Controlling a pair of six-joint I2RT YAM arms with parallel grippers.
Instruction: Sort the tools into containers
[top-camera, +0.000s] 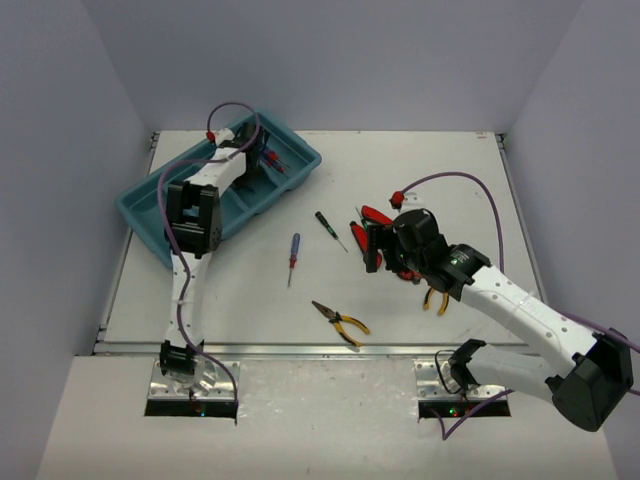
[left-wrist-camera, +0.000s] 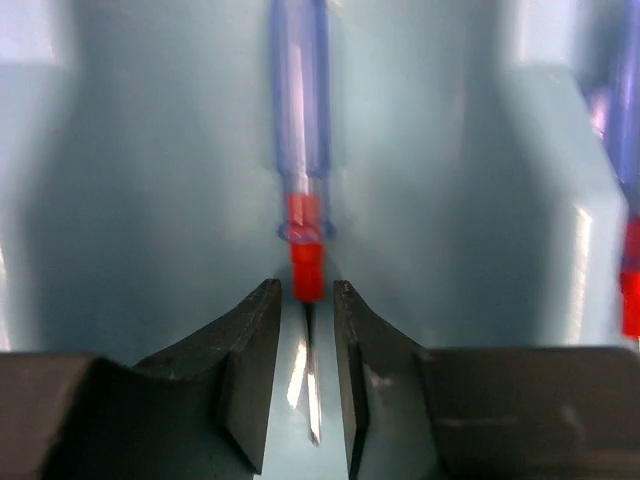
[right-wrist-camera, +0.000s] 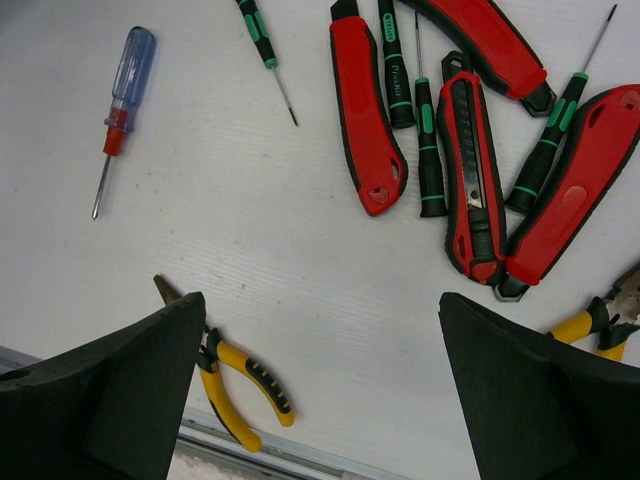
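In the left wrist view a blue-handled screwdriver (left-wrist-camera: 300, 100) with a red collar lies on the floor of the teal tray (left-wrist-camera: 150, 200). Its thin shaft runs between the jaws of my left gripper (left-wrist-camera: 305, 300), which stand narrowly apart with a gap on each side. From above, the left gripper (top-camera: 262, 150) is down inside the tray (top-camera: 150, 215). My right gripper (right-wrist-camera: 320, 305) hangs wide open and empty above the table, over a blue screwdriver (right-wrist-camera: 125, 85), yellow pliers (right-wrist-camera: 240, 385), red-handled tools (right-wrist-camera: 365, 110) and green-black screwdrivers (right-wrist-camera: 430, 150).
A second blue screwdriver (left-wrist-camera: 630, 150) lies at the right in the next compartment. On the table are a blue screwdriver (top-camera: 294, 255), a dark screwdriver (top-camera: 328, 228) and yellow pliers (top-camera: 340, 320). More yellow pliers (top-camera: 437, 298) show beside the right arm.
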